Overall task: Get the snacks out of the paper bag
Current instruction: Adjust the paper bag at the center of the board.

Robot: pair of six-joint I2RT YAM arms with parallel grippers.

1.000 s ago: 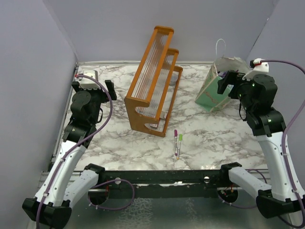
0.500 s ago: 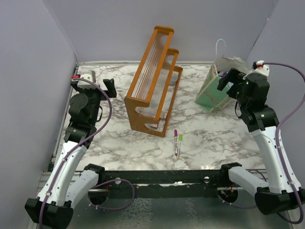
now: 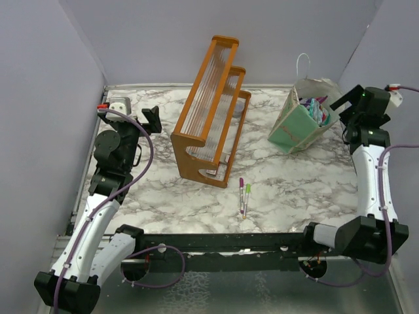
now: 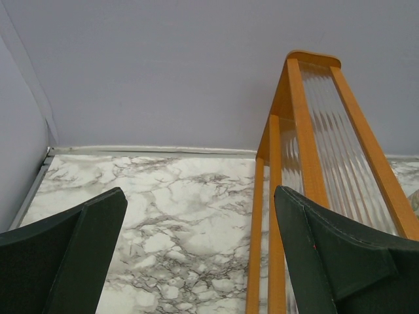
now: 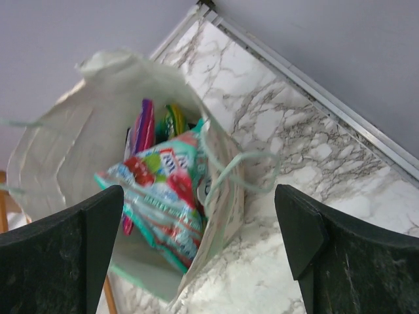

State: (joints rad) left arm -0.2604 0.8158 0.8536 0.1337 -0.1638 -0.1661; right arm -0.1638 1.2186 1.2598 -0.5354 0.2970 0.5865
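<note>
Right wrist view: right gripper point(image 5: 198, 203) has its jaws spread wide, gripping nothing and touching nothing, poised above the open mouth of the paper bag point(image 5: 65, 144). The bag leans tilted at the far right of the marble table point(image 3: 294, 190), with the snacks point(image 5: 163, 196) inside: a teal-and-red packet on top, magenta and yellow-green ones behind. Right arm stands up along the table's right edge with its wrist bent toward the bag; left gripper point(image 4: 200, 203) is equally wide and empty, raised at far left and facing the back wall to the left of the orange wooden rack point(image 4: 308, 150), well apart from the bag.
</note>
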